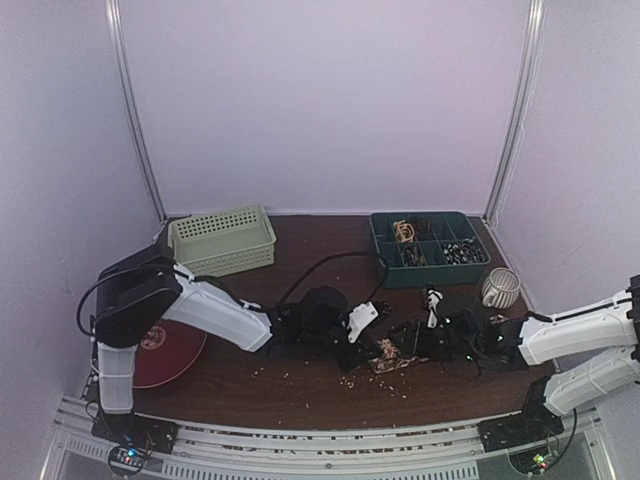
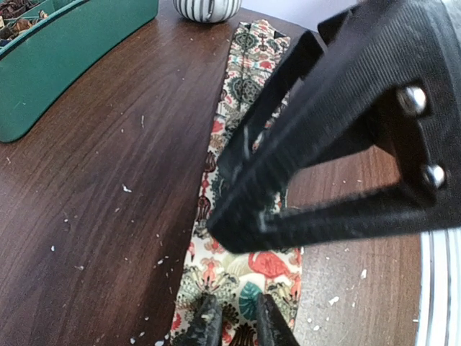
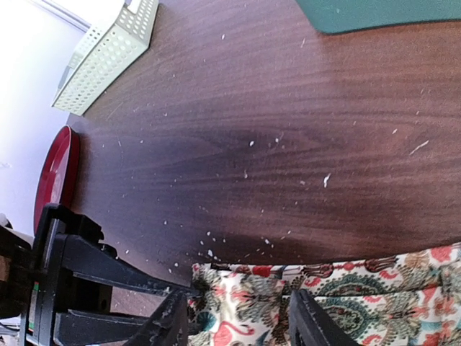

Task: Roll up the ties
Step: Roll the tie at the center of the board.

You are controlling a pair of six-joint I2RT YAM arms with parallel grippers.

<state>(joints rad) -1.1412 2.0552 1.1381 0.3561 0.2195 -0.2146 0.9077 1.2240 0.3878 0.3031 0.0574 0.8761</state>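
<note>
One tie (image 1: pixel 392 354), cream cloth with a busy red, teal and black pattern, lies on the dark wooden table between my two grippers. In the left wrist view the tie (image 2: pixel 245 94) runs away from my left gripper (image 2: pixel 239 326), whose fingers stand close together over its near end. My left gripper (image 1: pixel 372 338) meets it from the left. My right gripper (image 3: pixel 234 324) is open and straddles the folded end of the tie (image 3: pixel 374 295). In the top view my right gripper (image 1: pixel 418 345) comes from the right. Its black fingers (image 2: pixel 324 144) cross over the tie.
A pale green basket (image 1: pixel 222 240) stands at the back left. A teal divided tray (image 1: pixel 428 250) stands at the back right, with a striped cup (image 1: pixel 500 288) beside it. A red plate (image 1: pixel 172 350) lies by the left arm. Pale crumbs are scattered over the table.
</note>
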